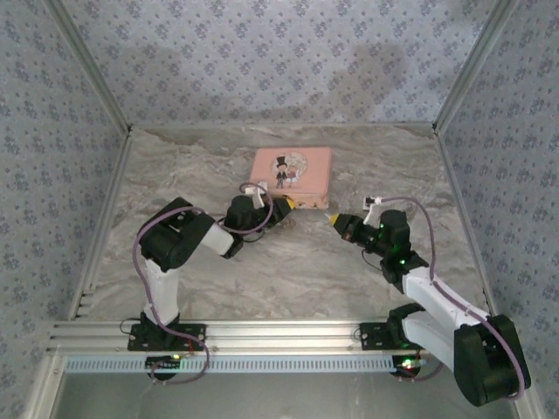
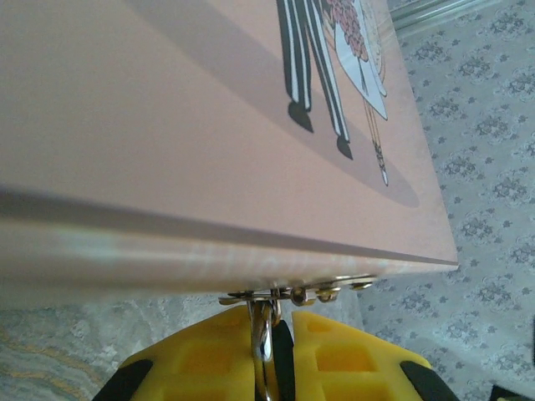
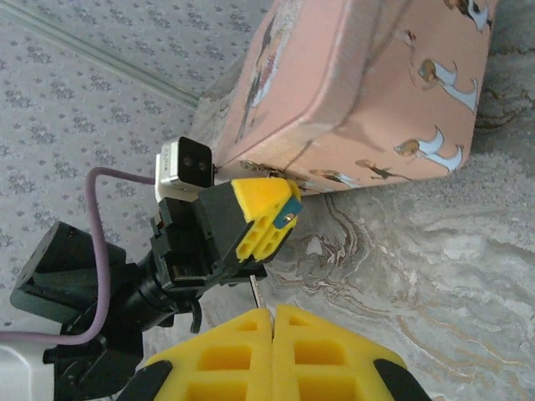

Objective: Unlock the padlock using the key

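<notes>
The dark teal padlock (image 3: 289, 210) hangs from the metal hasp (image 2: 292, 294) on the front edge of the pink tin (image 1: 291, 173). My left gripper (image 2: 280, 316) is shut on it; its silver shackle (image 2: 263, 327) and a dark strip of its body show between the yellow fingers. In the right wrist view the left gripper (image 3: 263, 219) holds the padlock with its keyhole end facing out. My right gripper (image 3: 272, 311) is shut on the key (image 3: 257, 290), a thin pale sliver sticking out of the fingertips. The key tip is a short way to the right of the padlock, apart from it.
The pink tin (image 3: 359, 92) lies flat on the marble-patterned table (image 1: 288, 262), towards the back middle. Patterned walls (image 1: 52, 140) close in the left, right and back. The left gripper is at the tin's front edge, the right one apart from it to the right. An aluminium rail (image 1: 262, 336) runs along the near edge.
</notes>
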`<state>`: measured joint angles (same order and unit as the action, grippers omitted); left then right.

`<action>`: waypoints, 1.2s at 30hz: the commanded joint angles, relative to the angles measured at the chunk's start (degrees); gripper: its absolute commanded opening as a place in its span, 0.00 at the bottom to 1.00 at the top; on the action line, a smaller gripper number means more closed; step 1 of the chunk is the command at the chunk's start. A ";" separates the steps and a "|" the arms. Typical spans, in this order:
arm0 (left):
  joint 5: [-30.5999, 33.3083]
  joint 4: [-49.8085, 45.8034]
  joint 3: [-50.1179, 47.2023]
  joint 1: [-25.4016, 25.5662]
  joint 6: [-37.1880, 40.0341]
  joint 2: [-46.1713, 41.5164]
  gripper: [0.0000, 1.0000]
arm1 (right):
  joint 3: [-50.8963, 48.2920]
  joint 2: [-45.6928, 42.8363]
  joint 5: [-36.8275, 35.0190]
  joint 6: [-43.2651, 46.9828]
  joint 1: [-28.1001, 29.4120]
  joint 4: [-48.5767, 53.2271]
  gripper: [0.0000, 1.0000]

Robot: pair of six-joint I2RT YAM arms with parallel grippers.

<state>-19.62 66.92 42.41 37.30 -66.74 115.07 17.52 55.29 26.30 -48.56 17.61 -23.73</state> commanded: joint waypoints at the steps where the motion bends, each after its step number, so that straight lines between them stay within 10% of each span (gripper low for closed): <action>1: -1.08 -3.12 1.00 0.76 -5.42 0.28 0.02 | -1.31 2.16 -4.83 -3.90 2.55 -6.41 0.00; 36: 1.13 -3.90 1.62 1.11 -8.41 -0.44 0.04 | 4.84 40.60 -12.94 -15.95 13.27 -42.32 0.00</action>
<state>-17.87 65.14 44.12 37.87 -69.87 115.04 21.06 94.72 14.72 -63.18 30.44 -62.19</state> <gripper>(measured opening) 0.116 0.064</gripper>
